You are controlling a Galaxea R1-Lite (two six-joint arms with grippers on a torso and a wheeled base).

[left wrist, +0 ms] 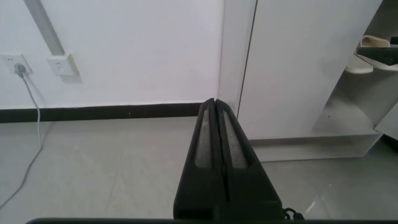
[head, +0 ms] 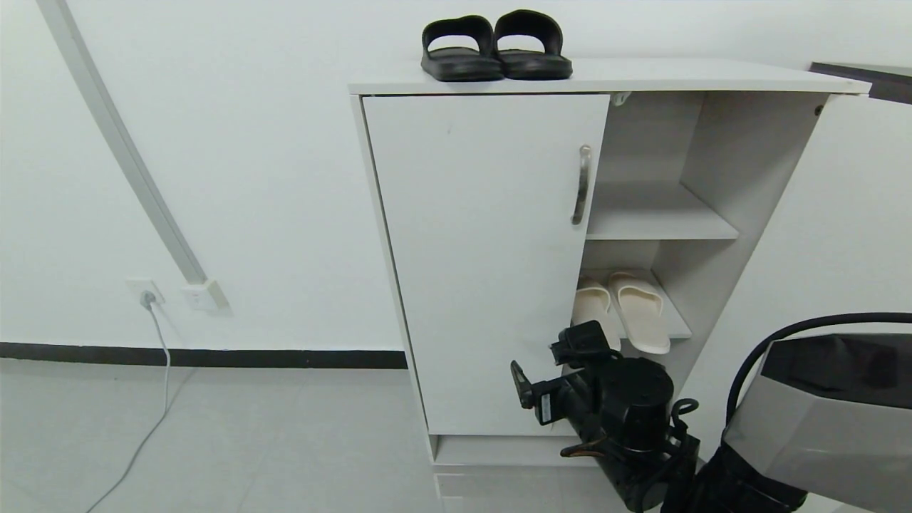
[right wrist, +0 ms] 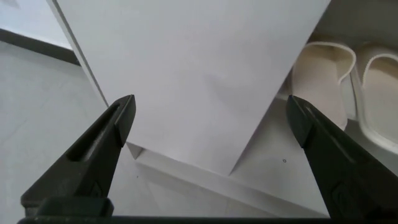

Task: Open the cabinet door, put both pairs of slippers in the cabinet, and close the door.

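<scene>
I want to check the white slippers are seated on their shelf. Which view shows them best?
The head view: the white slippers lie side by side on the lower shelf. Right wrist view crops them; left wrist view catches a sliver.

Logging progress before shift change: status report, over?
Left gripper shut, empty; right gripper open, low by closed left door. White slippers on lower shelf, black slippers on cabinet top. Right door open, path clear.

Our left gripper [left wrist: 215, 104], its fingers pressed together, hangs low over the floor [left wrist: 93, 168] before the white cabinet [left wrist: 292, 62]; a cream slipper [left wrist: 373, 42] rests inside.
</scene>
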